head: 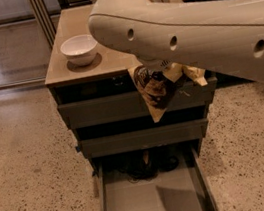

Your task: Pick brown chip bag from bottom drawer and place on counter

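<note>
You can see pale markings on the chip bag (152, 96), but none of the lettering can be read. Your gripper (162, 79) sits under the big cream arm (185, 32), just in front of the counter's (114, 64) front edge, just above the height of the counter top. It is clamped shut on the upper middle of the bag, which hangs free below it, crumpled and tapering to a point, with one tan end sticking out to the side. Behind and to one side of your gripper, a white bowl (79, 49) stands on the glossy tan counter. Straight below, the bottom drawer (140, 207) is pulled out over a speckled stone floor (32, 171).
</note>
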{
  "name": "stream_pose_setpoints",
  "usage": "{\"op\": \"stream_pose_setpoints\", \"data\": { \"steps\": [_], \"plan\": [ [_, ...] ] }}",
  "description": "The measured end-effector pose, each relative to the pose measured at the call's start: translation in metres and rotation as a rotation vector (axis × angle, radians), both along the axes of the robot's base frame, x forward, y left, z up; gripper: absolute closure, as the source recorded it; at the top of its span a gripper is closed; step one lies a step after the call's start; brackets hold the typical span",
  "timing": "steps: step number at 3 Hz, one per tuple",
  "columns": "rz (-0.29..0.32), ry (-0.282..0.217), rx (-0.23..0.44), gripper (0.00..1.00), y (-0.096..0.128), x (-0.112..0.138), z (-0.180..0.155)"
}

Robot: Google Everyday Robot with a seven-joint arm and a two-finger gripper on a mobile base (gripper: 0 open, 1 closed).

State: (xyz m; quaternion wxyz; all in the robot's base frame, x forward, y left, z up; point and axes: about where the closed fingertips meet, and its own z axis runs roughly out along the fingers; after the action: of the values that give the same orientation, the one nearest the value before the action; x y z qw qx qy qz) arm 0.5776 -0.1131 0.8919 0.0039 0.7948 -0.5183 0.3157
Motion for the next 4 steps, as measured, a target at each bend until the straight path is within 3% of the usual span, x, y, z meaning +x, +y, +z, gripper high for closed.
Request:
{"op": "stream_pose_setpoints", "data": {
  "steps": [1, 2, 3, 4],
  "plan": [
    [0.012, -0.06, -0.053, 1.0, 0.004, 0.003, 0.049],
    [0.012, -0.06, -0.053, 1.0, 0.004, 0.003, 0.049],
    [0.031, -0.088, -0.073, 1.0, -0.001, 0.027, 0.048],
    [0.067, -0.127, -0.106, 1.0, -0.003, 0.068, 0.047]
  ]
}}
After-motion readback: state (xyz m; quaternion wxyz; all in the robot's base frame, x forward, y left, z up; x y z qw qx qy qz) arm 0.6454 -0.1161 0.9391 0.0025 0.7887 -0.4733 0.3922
